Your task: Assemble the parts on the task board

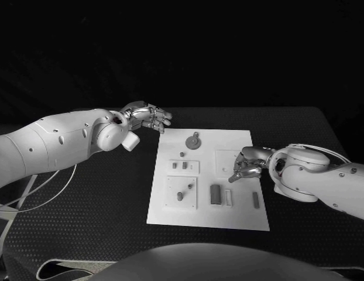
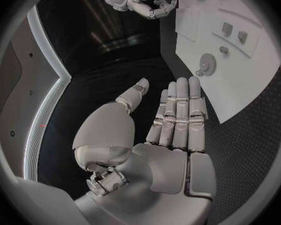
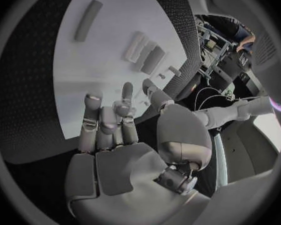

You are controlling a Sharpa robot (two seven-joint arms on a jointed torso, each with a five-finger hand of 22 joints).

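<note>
The white task board (image 1: 170,205) lies mid-table. A round grey gear-like part (image 1: 193,141) sits near its far edge, small pegs (image 1: 180,165) stand below that, and a dark block (image 1: 216,194), a white bar (image 1: 229,197) and a grey bar (image 1: 256,199) lie toward the near edge. My left hand (image 1: 146,117) hovers off the board's far left corner with its fingers (image 2: 178,110) straight and empty. My right hand (image 1: 248,165) is over the board's right side, its fingers (image 3: 109,117) partly bent above the board (image 3: 97,60), nothing seen between them.
Black matting (image 1: 106,205) surrounds the board on all sides. A thin white cable (image 1: 51,187) loops off the table's left edge. The left wrist view shows the gear (image 2: 206,64) on the board (image 2: 240,85) and my right hand (image 2: 147,0) beyond.
</note>
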